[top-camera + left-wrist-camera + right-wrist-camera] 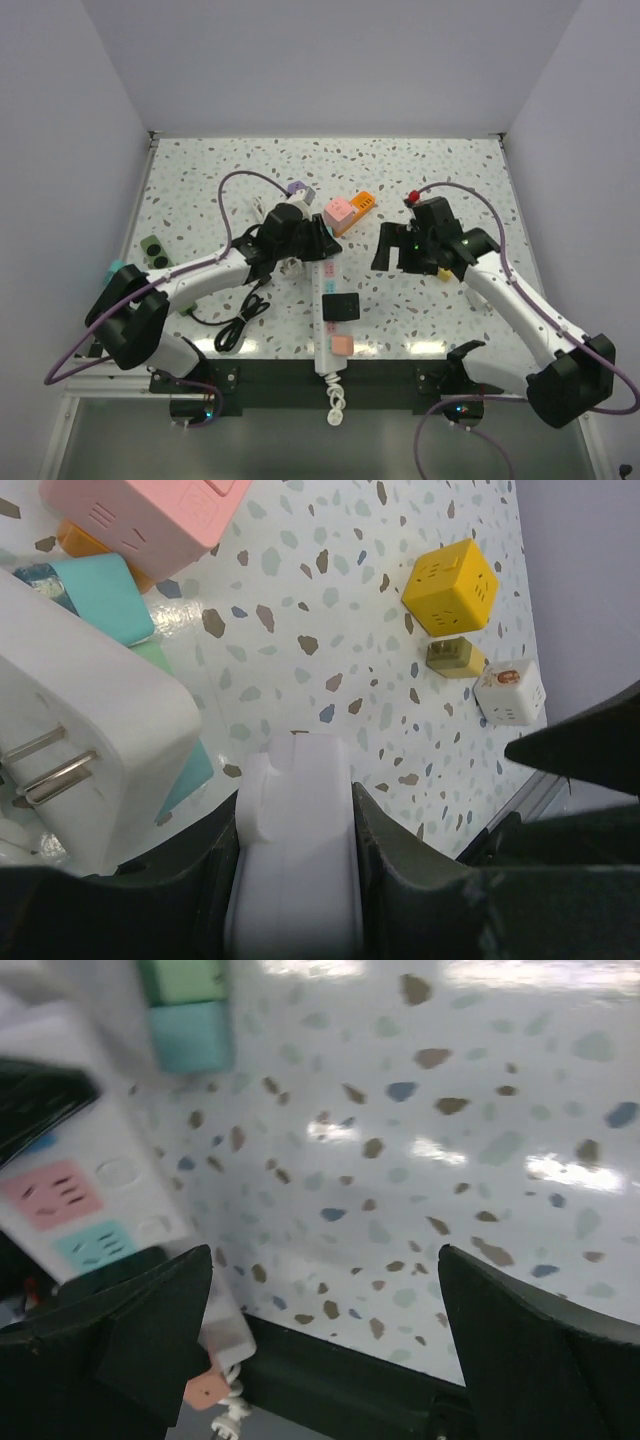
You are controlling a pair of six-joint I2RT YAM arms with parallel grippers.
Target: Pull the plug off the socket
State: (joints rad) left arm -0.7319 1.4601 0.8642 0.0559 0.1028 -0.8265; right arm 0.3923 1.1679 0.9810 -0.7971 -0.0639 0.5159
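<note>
A white socket strip (328,320) runs from the table's middle to its near edge. My left gripper (322,247) is shut on the strip's rounded far end (296,820), one finger on each side. Right beside it, in the left wrist view, a white plug (90,730) lies with its two metal prongs bare, in no socket. My right gripper (400,250) hangs to the right of the strip, open wide with only bare table between its fingers (150,1330). In that view the strip (70,1200) shows pink and teal sockets at the left.
A black plug (342,306) and a pink one (342,345) sit on the strip. A pink cube (340,212) and an orange block (362,205) lie behind it. A yellow cube (452,587) and a white cube (510,692) lie to the right. A black cable (240,320) is coiled front left.
</note>
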